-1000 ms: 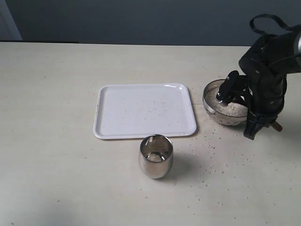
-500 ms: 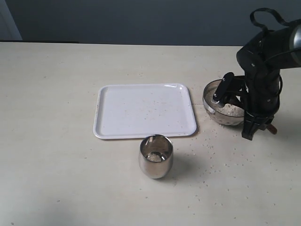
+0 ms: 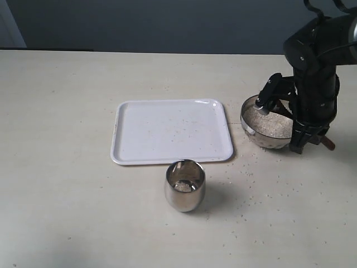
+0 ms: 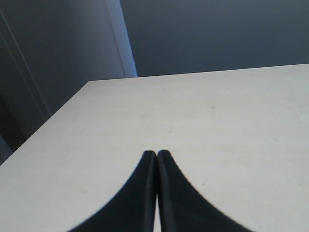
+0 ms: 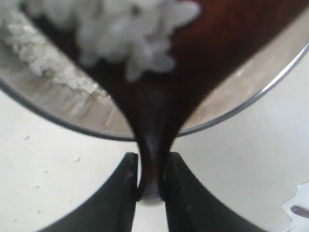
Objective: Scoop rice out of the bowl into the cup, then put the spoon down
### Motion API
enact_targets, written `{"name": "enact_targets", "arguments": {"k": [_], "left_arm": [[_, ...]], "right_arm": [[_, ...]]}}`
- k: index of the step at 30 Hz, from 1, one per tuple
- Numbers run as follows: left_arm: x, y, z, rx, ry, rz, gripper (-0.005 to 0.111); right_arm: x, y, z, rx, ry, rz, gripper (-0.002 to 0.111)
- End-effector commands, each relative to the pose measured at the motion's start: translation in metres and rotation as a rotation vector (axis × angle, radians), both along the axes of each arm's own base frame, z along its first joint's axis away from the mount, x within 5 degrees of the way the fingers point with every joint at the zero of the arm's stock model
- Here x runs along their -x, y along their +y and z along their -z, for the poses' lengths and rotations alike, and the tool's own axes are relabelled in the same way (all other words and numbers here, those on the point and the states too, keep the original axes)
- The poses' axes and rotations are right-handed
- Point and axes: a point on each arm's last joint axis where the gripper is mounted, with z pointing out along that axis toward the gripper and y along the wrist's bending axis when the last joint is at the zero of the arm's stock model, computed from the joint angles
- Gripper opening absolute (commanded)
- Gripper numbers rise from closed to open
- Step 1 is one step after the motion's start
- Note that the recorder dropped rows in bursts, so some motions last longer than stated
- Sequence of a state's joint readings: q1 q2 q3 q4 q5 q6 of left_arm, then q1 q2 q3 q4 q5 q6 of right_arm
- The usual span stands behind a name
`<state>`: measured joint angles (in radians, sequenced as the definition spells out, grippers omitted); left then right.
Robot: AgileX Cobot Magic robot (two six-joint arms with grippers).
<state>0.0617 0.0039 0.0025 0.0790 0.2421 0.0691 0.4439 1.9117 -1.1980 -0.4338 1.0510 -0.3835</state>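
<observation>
The shiny metal bowl [image 3: 266, 133] stands right of the tray with a pale heap of rice [image 3: 266, 121] in it. My right gripper [image 3: 299, 144] hangs at the bowl's right rim, shut on the dark wooden spoon [image 5: 155, 116]. The spoon's brown handle end [image 3: 330, 144] and part of its dark head show in the exterior view. In the right wrist view the spoon's oval carries rice [image 5: 137, 29] above the bowl [image 5: 270, 87]; the right gripper [image 5: 150, 164] pinches its neck. The steel cup [image 3: 184, 185] stands in front of the tray with a little rice inside. My left gripper [image 4: 157, 155] is shut on nothing, over bare table.
A white tray [image 3: 170, 132] with a few stray grains lies left of the bowl. Loose grains [image 3: 248, 172] are scattered on the table between bowl and cup. The table's far edge meets a dark wall.
My right arm has lifted and shifted back and to the right, uncovering more of the rice in the bowl. Cup, tray and bowl stay where they were.
</observation>
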Motion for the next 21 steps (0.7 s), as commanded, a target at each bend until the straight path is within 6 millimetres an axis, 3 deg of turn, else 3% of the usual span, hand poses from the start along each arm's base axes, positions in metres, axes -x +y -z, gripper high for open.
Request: {"name": "enact_targets", "arguments": {"k": [1, 6, 21], "left_arm": [[0.0, 0.0, -0.001, 0.003, -0.01, -0.004, 0.0], [0.0, 0.0, -0.001, 0.003, -0.01, -0.004, 0.0], [0.0, 0.0, -0.001, 0.003, -0.01, -0.004, 0.0]], "right_arm": [[0.005, 0.001, -0.01, 0.018, 0.006, 0.003, -0.001], [0.018, 0.015, -0.018, 0.035, 0.032, -0.023, -0.001], [0.016, 0.009, -0.008, 0.137, 0.074, 0.0, -0.001]]}}
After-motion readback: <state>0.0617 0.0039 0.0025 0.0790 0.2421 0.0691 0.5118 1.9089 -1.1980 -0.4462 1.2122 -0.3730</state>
